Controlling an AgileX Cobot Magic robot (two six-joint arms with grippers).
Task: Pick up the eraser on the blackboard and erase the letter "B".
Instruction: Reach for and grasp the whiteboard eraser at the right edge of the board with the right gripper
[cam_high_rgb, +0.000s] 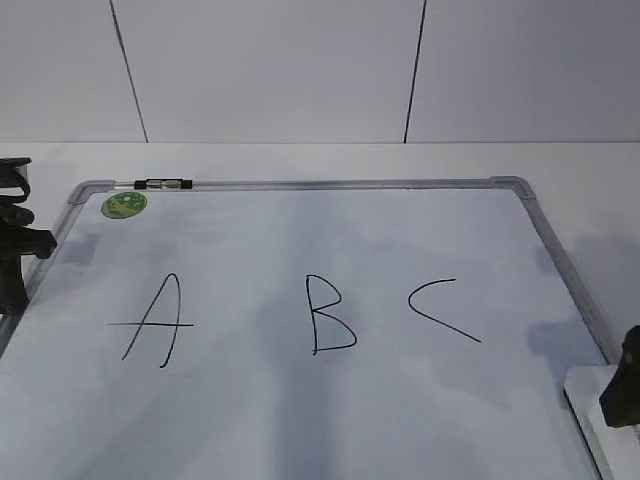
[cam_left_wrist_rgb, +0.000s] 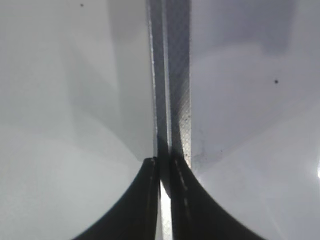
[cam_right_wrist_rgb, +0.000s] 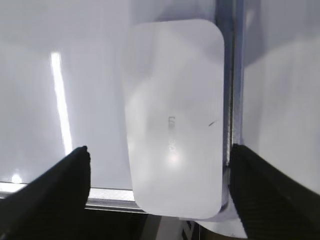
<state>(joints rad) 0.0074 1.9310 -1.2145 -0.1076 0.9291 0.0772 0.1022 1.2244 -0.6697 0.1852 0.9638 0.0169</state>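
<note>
The blackboard is a white board with a silver-grey frame, lying flat. It bears a black A, the letter "B" and a C. The eraser, a white oblong block with faint grey print, lies at the board's near right corner and reaches over the frame; it also shows in the exterior view. My right gripper is open, its jaws either side of the eraser and apart from it; in the exterior view it is at the right edge. My left gripper is shut and empty over the board's left frame, also seen in the exterior view.
A small black-and-silver marker lies on the board's far frame. A round green sticker is at the far left corner. White table surrounds the board, with a white panelled wall behind.
</note>
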